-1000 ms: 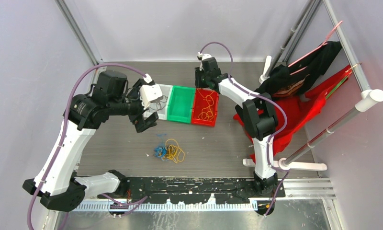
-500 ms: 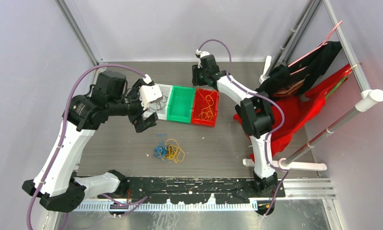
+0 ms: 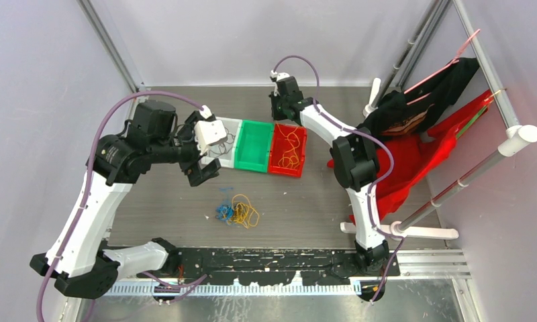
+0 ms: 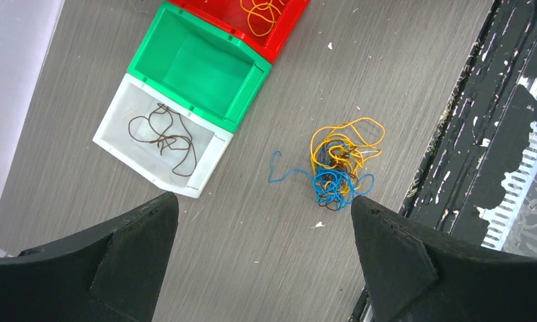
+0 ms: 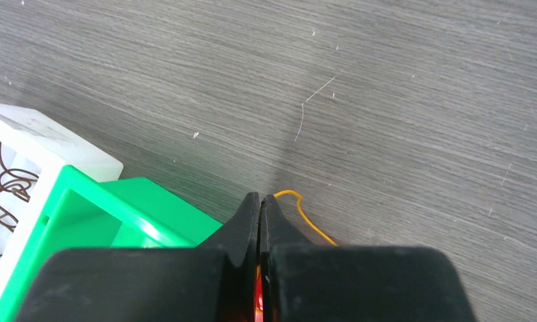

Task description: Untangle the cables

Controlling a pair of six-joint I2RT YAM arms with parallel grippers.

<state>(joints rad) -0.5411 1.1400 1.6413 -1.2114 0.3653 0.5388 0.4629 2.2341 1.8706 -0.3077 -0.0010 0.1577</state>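
Note:
A tangle of yellow, blue and brown cables (image 3: 235,211) (image 4: 336,168) lies on the grey table, in front of three bins. My left gripper (image 3: 202,161) (image 4: 264,201) hovers wide open above the table, left of the tangle, holding nothing. The white bin (image 4: 115,134) holds a brown cable (image 4: 165,134), and the green bin (image 4: 246,87) shows none. Yellow cables (image 3: 290,149) lie in the red bin (image 3: 303,151). At that bin's far end my right gripper (image 3: 279,111) (image 5: 260,196) is shut, and a thin yellow cable (image 5: 306,218) comes out at its fingertips.
A rack with red and black garments (image 3: 420,154) stands at the right, close to the right arm. A black rail (image 3: 272,261) runs along the near table edge. Enclosure walls close in the left, right and back sides.
The right gripper has moved slightly to the left, still at the red bin's far end, and its jaws have closed. The left arm and the tangle have not moved.

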